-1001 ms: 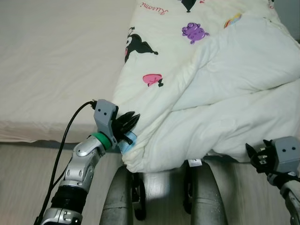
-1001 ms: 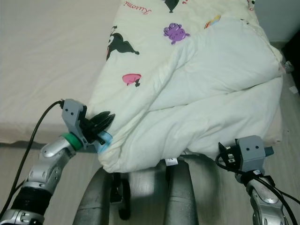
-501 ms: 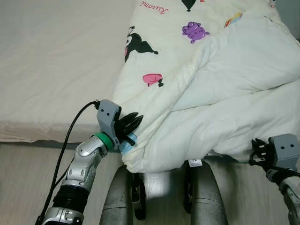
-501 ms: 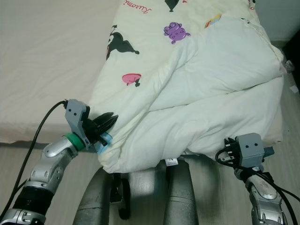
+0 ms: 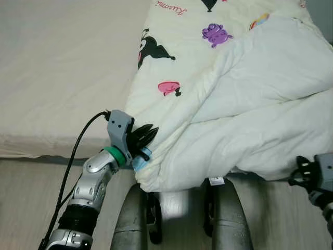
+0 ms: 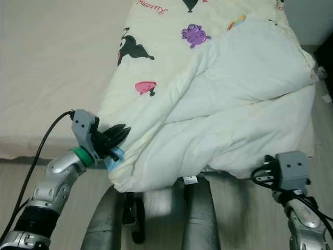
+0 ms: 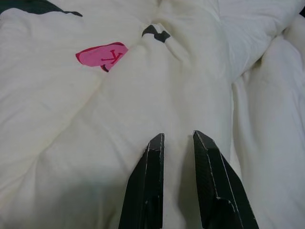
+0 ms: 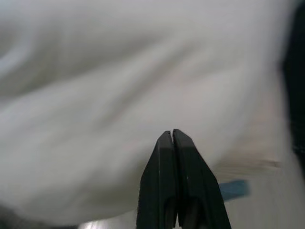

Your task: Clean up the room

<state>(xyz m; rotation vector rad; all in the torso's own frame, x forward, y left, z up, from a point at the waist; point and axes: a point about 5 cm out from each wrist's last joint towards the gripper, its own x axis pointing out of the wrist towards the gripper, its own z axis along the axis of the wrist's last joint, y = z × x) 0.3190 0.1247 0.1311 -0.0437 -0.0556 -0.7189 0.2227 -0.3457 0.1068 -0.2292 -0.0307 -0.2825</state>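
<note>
The bed (image 5: 57, 78) fills the far and left part of the scene, covered by a plain beige sheet. The quilt (image 5: 244, 104), cream with cartoon prints, lies on the right half of the bed; its long axis runs near to far, and its right portion is folded over itself in thick layers. The near edge of the quilt hangs over the near side of the bed, above the floor (image 5: 31, 198). A pink heart print (image 5: 169, 88) sits on the left part of the quilt, with a purple print (image 5: 216, 35) farther away. The left gripper (image 5: 148, 135) is at the near left corner of the quilt, fingers pointing right into the fabric. In the left wrist view, the two fingers (image 7: 147, 191) stand a narrow gap apart and press against the quilt surface; no fabric is visibly clamped between them. The right gripper (image 8: 171, 136) is low at the near right, just below the overhanging quilt edge, apart from it. In the right wrist view, its fingers are closed tip to tip, with nothing between them, pointing toward the blurred quilt.
</note>
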